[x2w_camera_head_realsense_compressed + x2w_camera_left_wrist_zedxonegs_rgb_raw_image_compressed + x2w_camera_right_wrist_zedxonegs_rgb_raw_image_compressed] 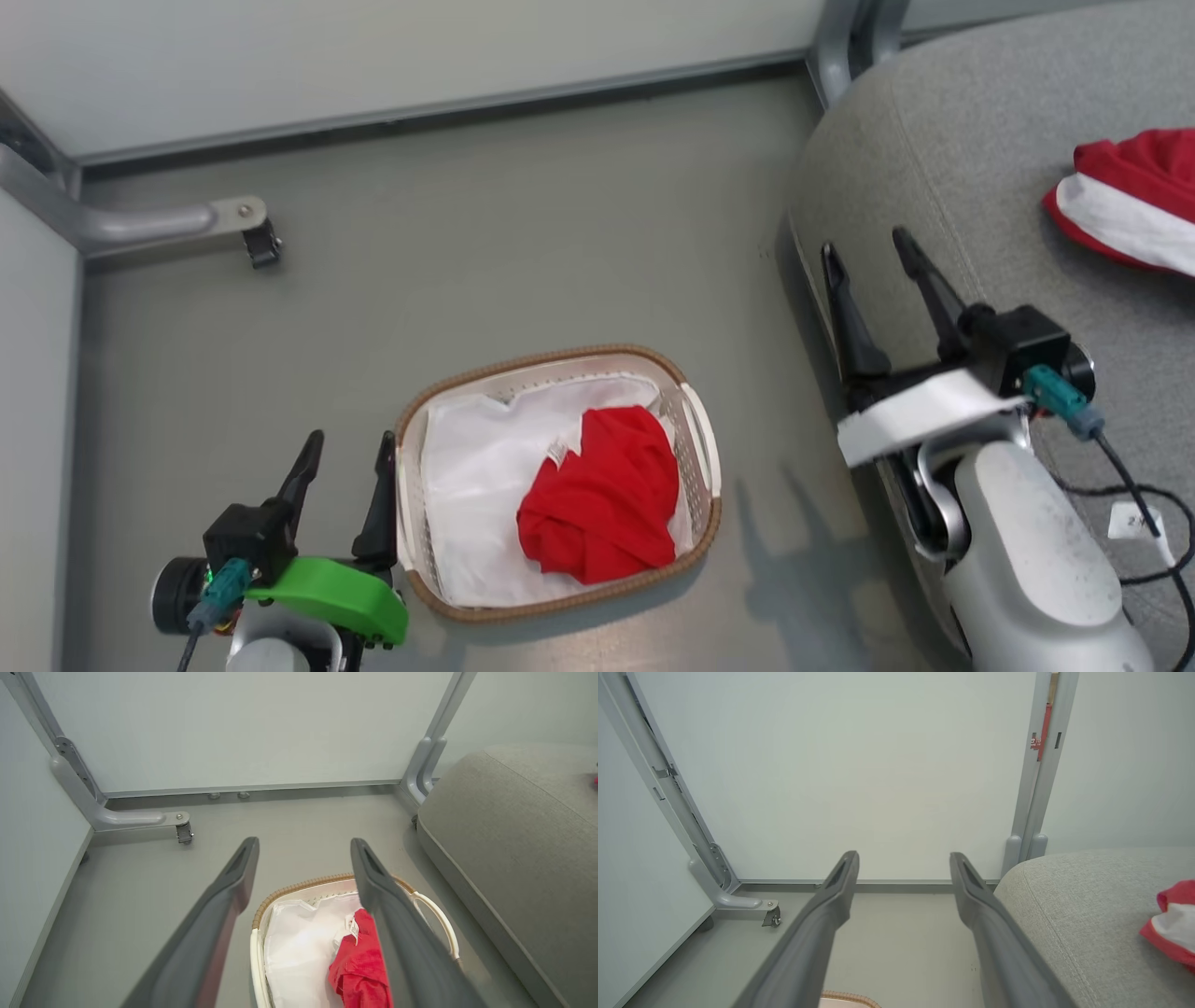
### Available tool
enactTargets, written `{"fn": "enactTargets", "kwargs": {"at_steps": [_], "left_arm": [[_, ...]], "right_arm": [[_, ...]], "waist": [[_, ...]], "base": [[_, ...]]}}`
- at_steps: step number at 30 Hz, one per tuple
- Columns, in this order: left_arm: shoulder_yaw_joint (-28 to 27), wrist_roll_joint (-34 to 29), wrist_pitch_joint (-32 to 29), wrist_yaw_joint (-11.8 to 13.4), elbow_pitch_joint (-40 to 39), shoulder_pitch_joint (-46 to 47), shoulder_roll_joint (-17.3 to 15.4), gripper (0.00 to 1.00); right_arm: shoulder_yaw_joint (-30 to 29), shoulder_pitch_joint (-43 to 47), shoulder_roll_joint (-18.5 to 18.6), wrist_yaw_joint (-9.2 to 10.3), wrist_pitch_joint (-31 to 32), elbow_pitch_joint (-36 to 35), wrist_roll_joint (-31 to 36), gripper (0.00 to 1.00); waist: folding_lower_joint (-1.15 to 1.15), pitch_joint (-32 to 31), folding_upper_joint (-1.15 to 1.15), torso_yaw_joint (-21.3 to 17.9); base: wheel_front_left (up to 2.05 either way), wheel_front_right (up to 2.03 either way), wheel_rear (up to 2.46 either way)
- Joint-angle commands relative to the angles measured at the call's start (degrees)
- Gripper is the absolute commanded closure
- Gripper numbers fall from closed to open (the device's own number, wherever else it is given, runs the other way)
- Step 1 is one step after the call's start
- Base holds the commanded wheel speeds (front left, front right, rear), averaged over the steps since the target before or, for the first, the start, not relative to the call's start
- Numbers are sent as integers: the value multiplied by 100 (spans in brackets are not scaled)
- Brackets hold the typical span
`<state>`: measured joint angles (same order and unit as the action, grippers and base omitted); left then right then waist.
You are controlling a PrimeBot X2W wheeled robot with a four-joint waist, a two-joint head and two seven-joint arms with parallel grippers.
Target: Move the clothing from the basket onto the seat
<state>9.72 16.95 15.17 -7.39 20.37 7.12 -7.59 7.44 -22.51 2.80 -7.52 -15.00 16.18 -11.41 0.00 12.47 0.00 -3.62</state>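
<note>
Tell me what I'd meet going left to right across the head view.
left gripper → basket, holding the plain red garment → right gripper → red-and-white garment lying on the seat.

Plain red garment (597, 495) in basket (551, 358); white-panelled garment (1130, 201) (bunched) on seat (971, 140).

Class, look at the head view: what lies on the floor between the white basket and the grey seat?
Nothing: in the head view a bare strip of grey floor separates the basket from the seat. The left wrist view agrees.
</note>
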Motion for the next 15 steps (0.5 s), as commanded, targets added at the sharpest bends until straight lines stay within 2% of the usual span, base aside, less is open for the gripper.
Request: {"fn": "enactTargets", "kwargs": {"at_steps": [1,15], "left_arm": [[136,79,-2,-18,69,224,-110,0],[1546,855,-1,-18,1155,1510,-713,0]], "right_arm": [[26,-159,21,6,-27,-102,-65,0],[366,-1024,18,6,-27,-1053,-455,0]], "waist": [[0,569,0,-281],[0,1991,0,-912]], "base": [[0,0,0],[0,0,0]]}}
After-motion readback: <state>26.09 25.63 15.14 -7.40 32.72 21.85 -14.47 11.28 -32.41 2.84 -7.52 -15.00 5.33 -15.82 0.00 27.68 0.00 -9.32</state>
